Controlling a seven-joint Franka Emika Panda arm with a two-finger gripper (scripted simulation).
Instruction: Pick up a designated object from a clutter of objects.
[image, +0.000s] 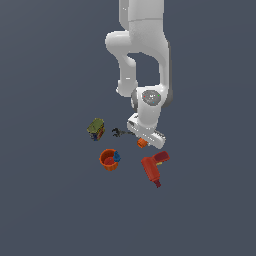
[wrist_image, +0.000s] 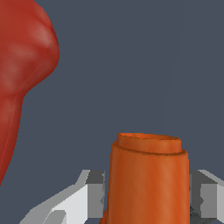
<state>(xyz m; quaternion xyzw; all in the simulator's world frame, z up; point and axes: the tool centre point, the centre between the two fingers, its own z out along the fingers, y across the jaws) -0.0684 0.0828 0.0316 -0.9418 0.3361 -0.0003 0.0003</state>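
Exterior view: white Panda arm (image: 142, 60) reaches down from 12 o'clock over the dark grey tabletop (image: 45, 210), with its end effector (image: 144, 141) low among the clutter. Small orange cylinder (image: 142, 143) sits directly under the hand, mostly hidden by it; only an orange edge shows at the hand's lower rim. Taking that cylinder as centre: thin dark wrench (image: 118, 132) lies near at about 10 o'clock; green-orange box (image: 96, 128) further out at about 9–10 o'clock; orange cup (image: 109, 159) at about 8 o'clock, holding a blue piece (image: 117, 157) against its inner wall; red drill (image: 154, 168) just beside at about 5 o'clock, lying on its side. The items are apart from one another, though the hand hides whether the wrench end meets the cylinder. Wrist view: cylinder (wrist_image: 148, 179) stands upright between the two pale grey fingers (wrist_image: 89, 192), one on each side, open rim with a stepped lip facing the camera. Fingers sit tight against its flanks; they appear clamped on it, though actual contact is hard to confirm in this render. Red drill body (wrist_image: 24, 65) fills the picture's edge close by. No readable brand, label or writing on any item; the box's printing is too small to make out.
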